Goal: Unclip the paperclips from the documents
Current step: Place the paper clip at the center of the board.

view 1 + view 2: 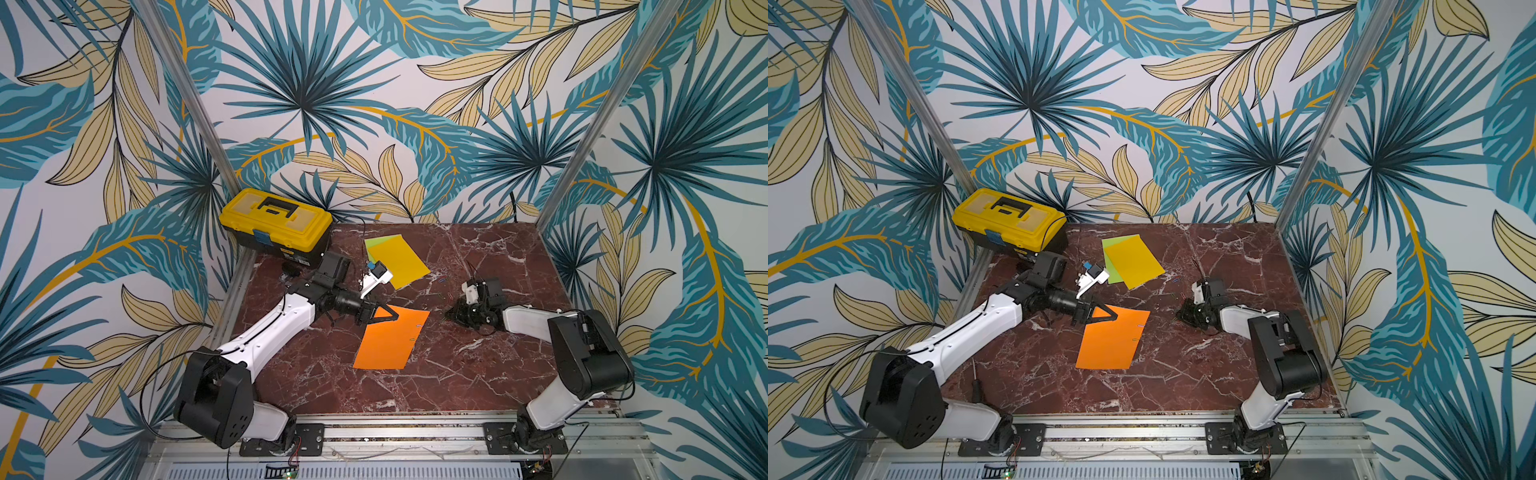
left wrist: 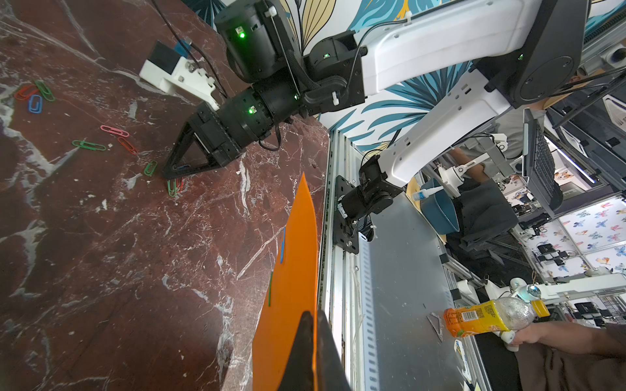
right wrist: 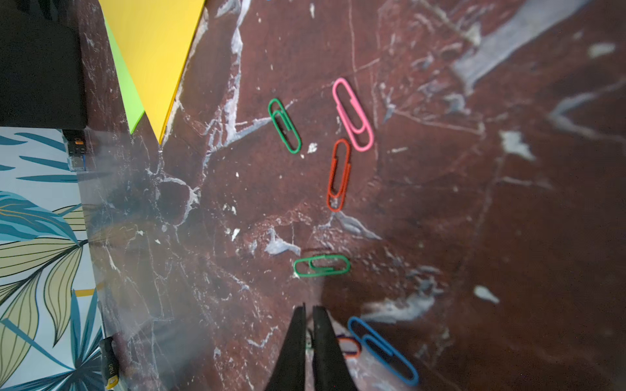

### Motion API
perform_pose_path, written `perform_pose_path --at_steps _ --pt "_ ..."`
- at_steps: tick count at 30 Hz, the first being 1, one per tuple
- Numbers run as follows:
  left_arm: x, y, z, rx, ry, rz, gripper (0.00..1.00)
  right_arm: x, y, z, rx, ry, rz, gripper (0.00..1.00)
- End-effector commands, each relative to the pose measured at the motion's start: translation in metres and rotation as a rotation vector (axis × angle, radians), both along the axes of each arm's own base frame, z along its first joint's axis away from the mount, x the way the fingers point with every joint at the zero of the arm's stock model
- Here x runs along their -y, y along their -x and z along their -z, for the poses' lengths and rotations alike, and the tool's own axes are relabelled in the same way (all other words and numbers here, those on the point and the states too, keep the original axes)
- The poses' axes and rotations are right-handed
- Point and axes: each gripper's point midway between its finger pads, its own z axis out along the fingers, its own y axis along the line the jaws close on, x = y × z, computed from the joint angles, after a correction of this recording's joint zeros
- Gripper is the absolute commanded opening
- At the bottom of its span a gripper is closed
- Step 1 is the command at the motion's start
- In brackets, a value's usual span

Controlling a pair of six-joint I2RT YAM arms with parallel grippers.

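The orange document (image 1: 390,345) (image 1: 1111,345) is up in the air over mid-table. My left gripper (image 1: 397,318) (image 2: 313,313) is shut on its far corner, holding it up. Two paperclips sit on its right edge, one blue (image 2: 283,245) and one green (image 2: 270,287). To the right, my right gripper (image 1: 449,314) (image 3: 309,306) points down at the marble, its jaws a narrow slit apart and holding nothing. Several loose paperclips lie round it: green (image 3: 321,265), red (image 3: 338,176), pink (image 3: 352,115) and blue (image 3: 382,352). The yellow document (image 1: 399,259) overlaps the lime green one (image 1: 1109,266) at the back.
A yellow toolbox (image 1: 276,222) stands at the back left corner. A screwdriver (image 1: 974,382) lies near the front left by the left arm's base. An aluminium rail (image 1: 415,432) runs along the table's front edge, and walls close the other sides.
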Motion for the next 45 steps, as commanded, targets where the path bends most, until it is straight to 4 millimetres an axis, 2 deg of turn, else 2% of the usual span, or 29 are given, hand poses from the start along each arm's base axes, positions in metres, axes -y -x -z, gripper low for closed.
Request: perform_pose_path --at_steps 1,14,22,25,28,38,45 --pt "0.001 0.003 0.003 0.004 -0.003 0.010 0.00 0.005 0.005 0.009 -0.042 0.027 0.010 0.14" --pt "0.000 0.003 0.003 0.006 -0.006 0.007 0.00 0.002 0.002 -0.005 -0.010 0.030 -0.023 0.22" --pt "0.000 0.001 0.003 0.015 -0.012 -0.001 0.00 0.002 0.006 -0.028 0.065 0.053 -0.089 0.29" --pt "0.000 -0.001 0.002 0.024 -0.015 -0.005 0.00 -0.003 0.010 -0.046 0.144 0.039 -0.139 0.33" --pt "0.001 -0.003 -0.005 0.038 -0.005 -0.005 0.00 -0.012 0.016 -0.074 0.277 0.002 -0.213 0.37" --pt "0.010 -0.017 -0.031 0.086 0.039 0.014 0.00 -0.037 0.058 -0.163 0.665 -0.124 -0.446 0.45" --pt "0.013 -0.028 -0.056 0.137 0.080 0.023 0.00 -0.051 0.078 -0.210 0.817 -0.240 -0.550 0.49"
